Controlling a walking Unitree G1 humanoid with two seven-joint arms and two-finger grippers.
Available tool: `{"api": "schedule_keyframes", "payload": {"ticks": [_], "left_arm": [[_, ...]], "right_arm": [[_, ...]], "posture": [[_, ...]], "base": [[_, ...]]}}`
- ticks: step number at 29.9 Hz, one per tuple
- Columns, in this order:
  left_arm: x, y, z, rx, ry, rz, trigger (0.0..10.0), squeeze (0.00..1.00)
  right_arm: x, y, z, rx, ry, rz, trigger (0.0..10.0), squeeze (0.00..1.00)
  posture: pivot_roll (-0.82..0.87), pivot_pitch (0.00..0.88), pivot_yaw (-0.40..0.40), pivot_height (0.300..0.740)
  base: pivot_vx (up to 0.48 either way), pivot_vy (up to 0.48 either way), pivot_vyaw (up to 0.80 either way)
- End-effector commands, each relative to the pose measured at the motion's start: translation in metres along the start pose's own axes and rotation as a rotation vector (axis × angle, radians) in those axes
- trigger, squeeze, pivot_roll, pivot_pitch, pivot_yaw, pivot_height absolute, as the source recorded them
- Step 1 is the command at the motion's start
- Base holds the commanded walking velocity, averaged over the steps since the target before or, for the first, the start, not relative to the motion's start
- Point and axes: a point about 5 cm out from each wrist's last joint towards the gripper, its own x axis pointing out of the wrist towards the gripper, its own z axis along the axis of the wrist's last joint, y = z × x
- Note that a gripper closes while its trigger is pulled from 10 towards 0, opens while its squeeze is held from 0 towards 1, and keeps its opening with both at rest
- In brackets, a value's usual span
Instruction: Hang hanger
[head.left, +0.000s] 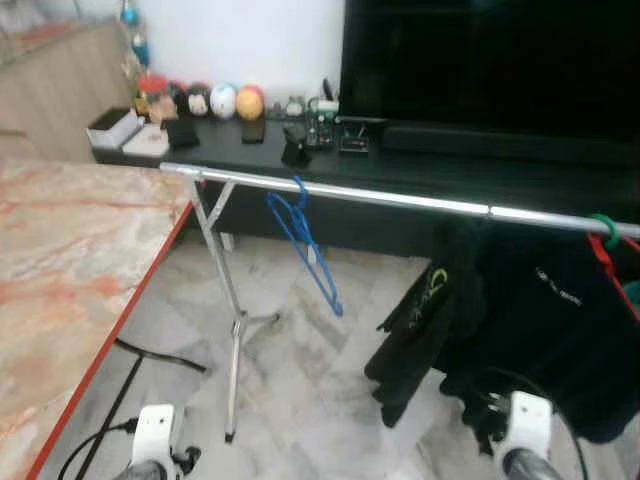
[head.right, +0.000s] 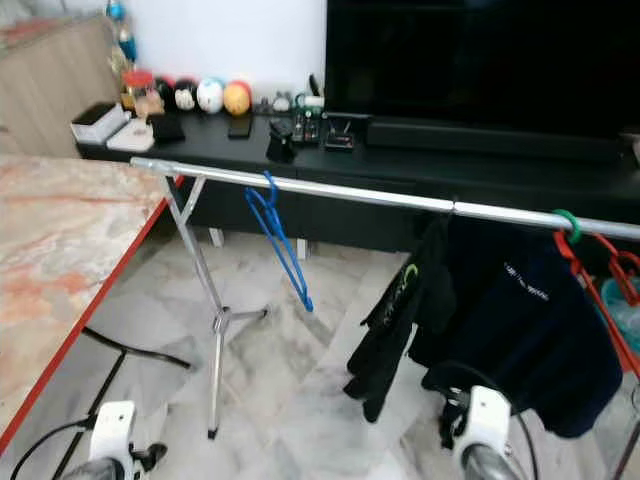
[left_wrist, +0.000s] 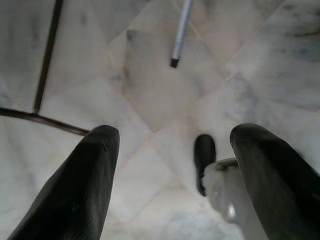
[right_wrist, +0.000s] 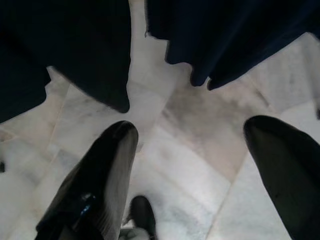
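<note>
Pale marble floor tiles (head.left: 300, 400) spread beneath a silver clothes rail (head.left: 400, 198) that runs across the room in front of a low black TV cabinet (head.left: 260, 150) and a large dark television (head.left: 490, 60). A blue hanger (head.left: 305, 250) hangs by its hook from the rail near its left end, just beside the rail's folding leg stand (head.left: 232, 320), its body tilted down toward the right. Farther right along the rail, dark clothes (head.right: 500, 320) hang in a bunch, with a green hook (head.right: 566, 222) and a red hanger (head.right: 590, 290) at the far right end. A marble-patterned table with a red edge (head.left: 120, 300) fills the left side, and small round figurines (head.left: 222, 100) line the cabinet top.

Both arms hang low at the bottom of the head views, well below the rail and well apart from the blue hanger. The left gripper (left_wrist: 172, 150) points down at the bare floor, its two black fingers (left_wrist: 85, 185) spread wide with nothing between them; the foot of the stand (left_wrist: 175, 61) and a dark table leg lie on the tiles ahead of it. The right gripper (right_wrist: 192, 150) is likewise spread wide and holds nothing, hanging just under the hems of the dark clothes over the floor.
</note>
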Motion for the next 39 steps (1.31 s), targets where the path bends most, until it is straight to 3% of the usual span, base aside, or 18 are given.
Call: {"api": "schedule_keyframes", "payload": {"ticks": [1,8,16,17,21,23,26,33,39], "left_arm": [[0.0,0.0,-0.001,0.002,0.009,-0.007,10.0,0.0],[0.0,-0.001,-0.002,0.005,0.005,-0.013,10.0,0.0],[0.0,-0.001,-0.001,0.016,-0.004,-0.012,10.0,0.0],[0.0,-0.001,0.0,0.016,-0.006,-0.012,10.0,0.0],[0.0,-0.002,0.001,0.016,-0.01,-0.012,10.0,0.0],[0.0,-0.002,0.003,0.007,-0.022,-0.006,10.0,0.0],[0.001,-0.003,0.005,0.011,-0.024,-0.002,10.0,0.0],[0.002,-0.008,0.011,0.008,-0.043,0.005,10.0,0.0],[0.003,-0.012,0.013,-0.006,-0.05,0.005,10.0,0.0]], "right_arm": [[-0.001,-0.009,-0.002,-0.005,0.0,-0.03,10.0,0.0],[-0.002,-0.01,0.005,-0.024,-0.104,-0.055,10.0,0.0],[-0.005,-0.009,0.015,0.026,-0.234,-0.058,10.0,0.0],[-0.01,-0.01,0.022,0.01,-0.361,-0.06,10.0,0.0],[-0.014,-0.007,0.035,0.004,-0.46,-0.056,10.0,0.0],[-0.017,0.005,0.063,0.023,-0.586,-0.036,10.0,0.0],[-0.02,0.013,0.082,0.046,-0.646,-0.02,10.0,0.0],[-0.02,0.012,0.099,0.043,-0.68,-0.009,10.0,0.0],[-0.021,0.011,0.101,0.037,-0.684,-0.003,10.0,0.0]], "posture": [[-0.1,0.0,0.001,0.74],[-0.12,0.0,-0.004,0.74],[-0.14,0.0,-0.001,0.74],[-0.13,0.0,-0.002,0.74],[-0.13,0.0,-0.003,0.74],[-0.14,0.0,0.0,0.74],[-0.17,0.0,0.017,0.74],[-0.19,0.0,0.026,0.74],[-0.2,0.0,0.028,0.74]], "base": [[0.0,0.0,0.0],[0.0,0.0,0.0],[0.0,0.0,0.0],[0.0,0.0,0.0],[0.0,0.0,0.0],[0.0,0.0,0.0],[0.0,0.0,0.0],[0.0,0.0,0.0],[0.0,0.0,0.0]]}}
